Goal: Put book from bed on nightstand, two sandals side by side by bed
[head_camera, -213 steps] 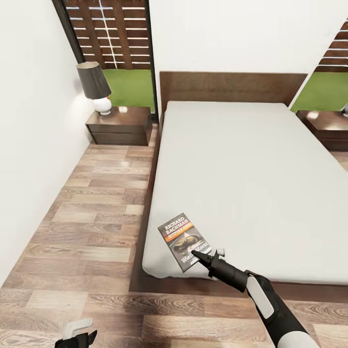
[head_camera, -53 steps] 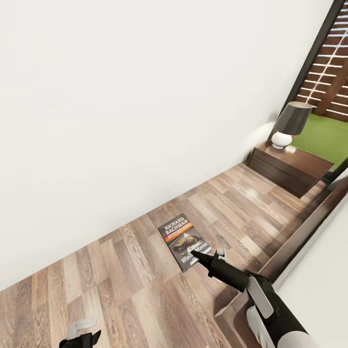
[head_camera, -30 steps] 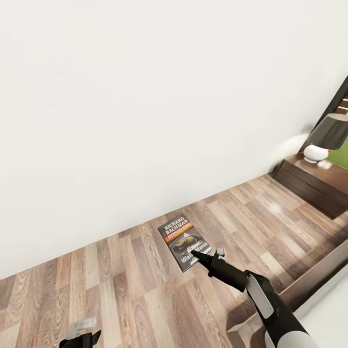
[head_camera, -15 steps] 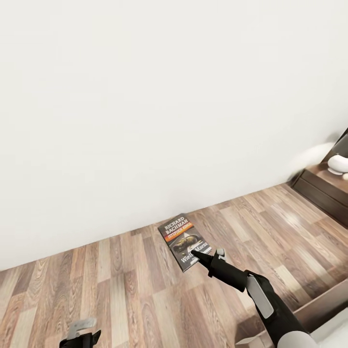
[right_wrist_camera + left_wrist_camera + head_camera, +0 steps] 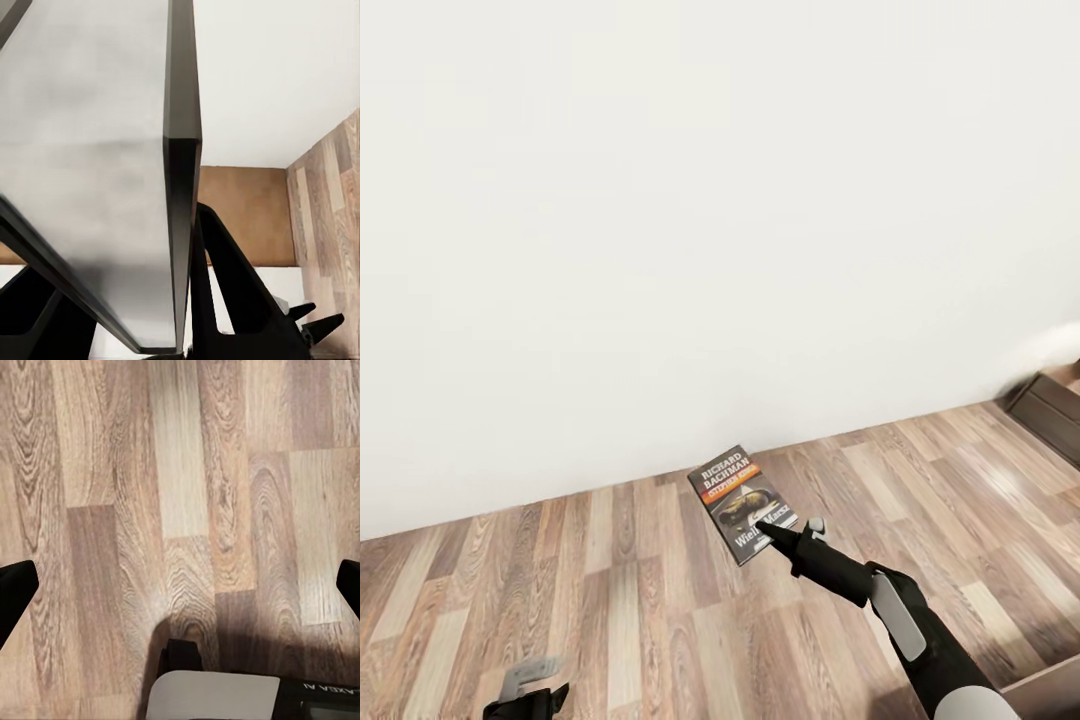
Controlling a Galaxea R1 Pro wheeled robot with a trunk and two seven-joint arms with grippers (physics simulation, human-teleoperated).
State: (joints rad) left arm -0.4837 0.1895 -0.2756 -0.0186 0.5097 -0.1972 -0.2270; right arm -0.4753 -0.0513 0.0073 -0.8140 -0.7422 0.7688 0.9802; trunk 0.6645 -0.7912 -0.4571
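The book (image 5: 742, 503) sits at lower centre of the head view, held clear of the wood-plank floor (image 5: 620, 600) with its cover facing up. The right gripper (image 5: 765, 528) is pinched on the book's lower edge, near one corner. In the right wrist view the book (image 5: 97, 157) shows edge-on, with a dark finger (image 5: 232, 300) pressed against its flank.

Handling judgement: the item is a thick hardcover, so it is probably somewhat heavy and stiff. With the hold this close to one corner, the free end may droop or swing during travel. The glossy cover may slide between the fingers if the arm moves sharply. A hold further in along the spine side would likely be steadier. For the transfer, keep the cover level and the motion slow.

The left gripper (image 5: 525, 690) hangs at the lower left of the head view. In the left wrist view its two fingertips (image 5: 16, 592) sit at opposite frame edges, spread wide with nothing between them.

A dark-brown nightstand (image 5: 1050, 410) corner shows at the right edge, against the white wall (image 5: 710, 220).
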